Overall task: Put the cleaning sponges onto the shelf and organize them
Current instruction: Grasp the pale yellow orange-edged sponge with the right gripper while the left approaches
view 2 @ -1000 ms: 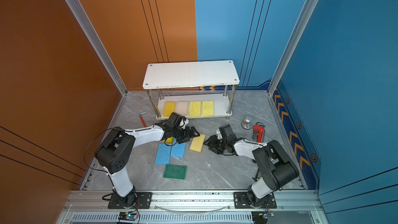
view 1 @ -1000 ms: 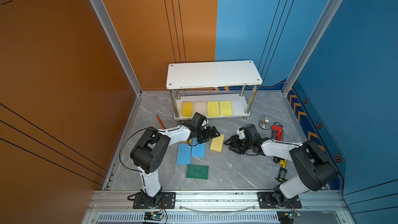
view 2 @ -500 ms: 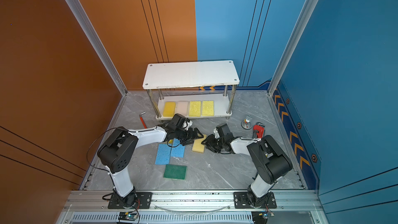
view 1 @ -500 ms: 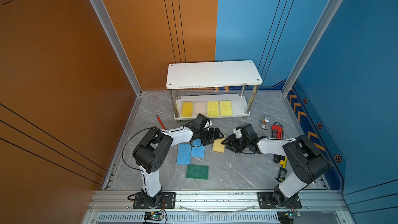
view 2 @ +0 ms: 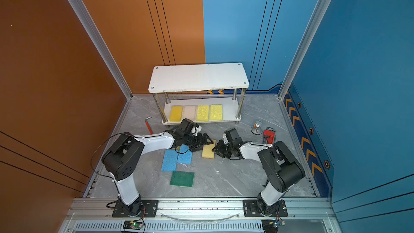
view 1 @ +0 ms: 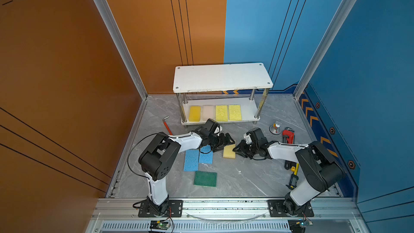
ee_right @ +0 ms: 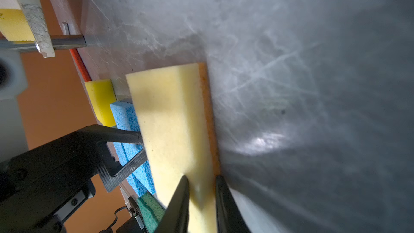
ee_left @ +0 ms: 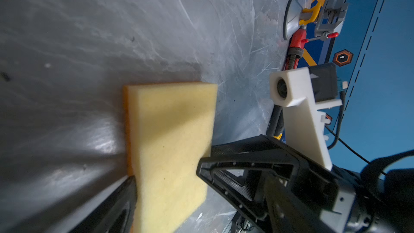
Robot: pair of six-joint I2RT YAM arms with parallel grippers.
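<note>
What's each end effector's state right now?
Left end effector: open, holding nothing, beside the tan sponge.
Right end effector: closed on the tan sponge's edge.

No text, label or number can be read anywhere.

Grey marbled tabletop (view 1: 246,180). Red-handled hex key (view 1: 167,124) lies flat toward the orange wall (view 1: 67,63). Toward the blue wall (view 1: 369,86): suction-base mini vise (view 1: 276,127), red pipe wrench (view 1: 287,136), yellow-black tools (view 1: 296,169), partly hidden.
</note>
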